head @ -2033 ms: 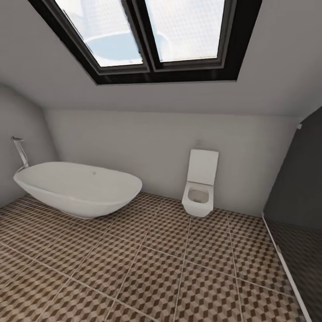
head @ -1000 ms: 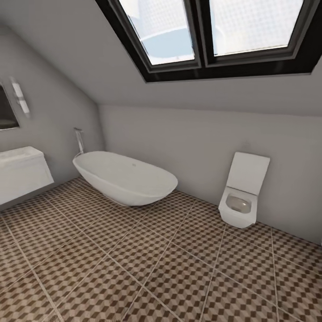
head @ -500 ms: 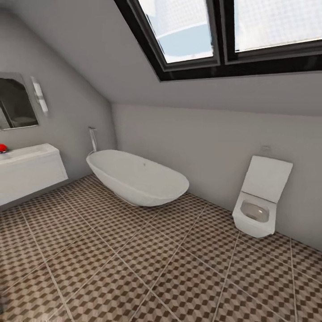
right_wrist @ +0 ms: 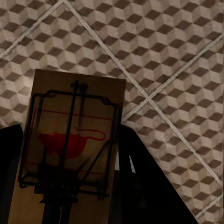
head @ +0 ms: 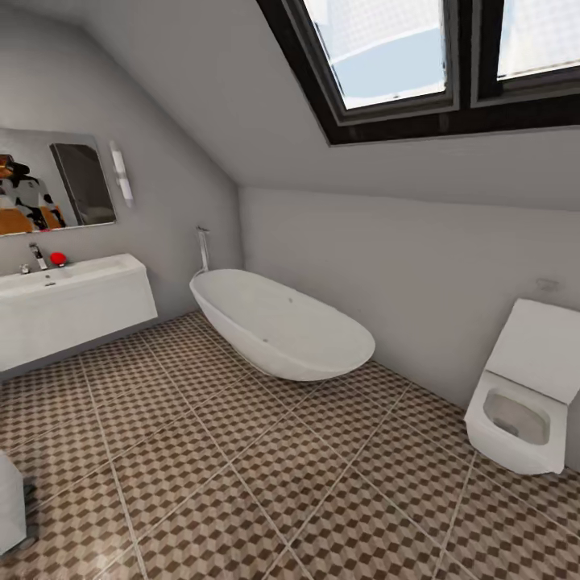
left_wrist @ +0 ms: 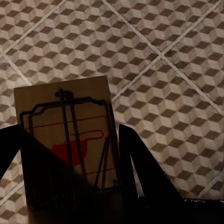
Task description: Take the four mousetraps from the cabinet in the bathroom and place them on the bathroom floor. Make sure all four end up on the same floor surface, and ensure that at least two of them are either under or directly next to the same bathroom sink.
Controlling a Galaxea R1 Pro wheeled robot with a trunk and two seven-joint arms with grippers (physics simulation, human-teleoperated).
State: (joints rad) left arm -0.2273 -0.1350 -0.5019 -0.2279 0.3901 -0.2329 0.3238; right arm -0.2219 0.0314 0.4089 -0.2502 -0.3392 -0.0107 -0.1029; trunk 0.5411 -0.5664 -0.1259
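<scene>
A bathroom under a sloped grey ceiling with a black-framed skylight (head: pixel 435 72). The floor of large square tiles with a brown, beige and grey cube pattern (head: pixel 266 475) spreads across the room. A smooth white oval freestanding bathtub (head: pixel 282 326) stands near the far wall, with a slim chrome floor tap (head: pixel 202 246) at its far end. At the left wall, a glossy white basin set in a white wall-hung vanity (head: pixel 68 302) carries a chrome tap (head: pixel 36 256) and a small red object (head: pixel 58 258); a mirror (head: pixel 48 184) hangs above it beside a tube light (head: pixel 122 174). A white toilet with a tall raised rectangular lid (head: pixel 524 395) sits at the right.

In the left wrist view, the left pincer (left_wrist: pixel 70 144) is closed on a small flat tan wooden mousetrap with dark wire parts and a red mouse print (left_wrist: pixel 65 135), held between its dark fingers (left_wrist: pixel 137 172) above the tiles. In the right wrist view, the right pincer (right_wrist: pixel 67 154) likewise clamps a second tan wooden mousetrap with wire parts and red print (right_wrist: pixel 74 140) between its dark fingers (right_wrist: pixel 144 182), the cube-pattern floor beyond it.
</scene>
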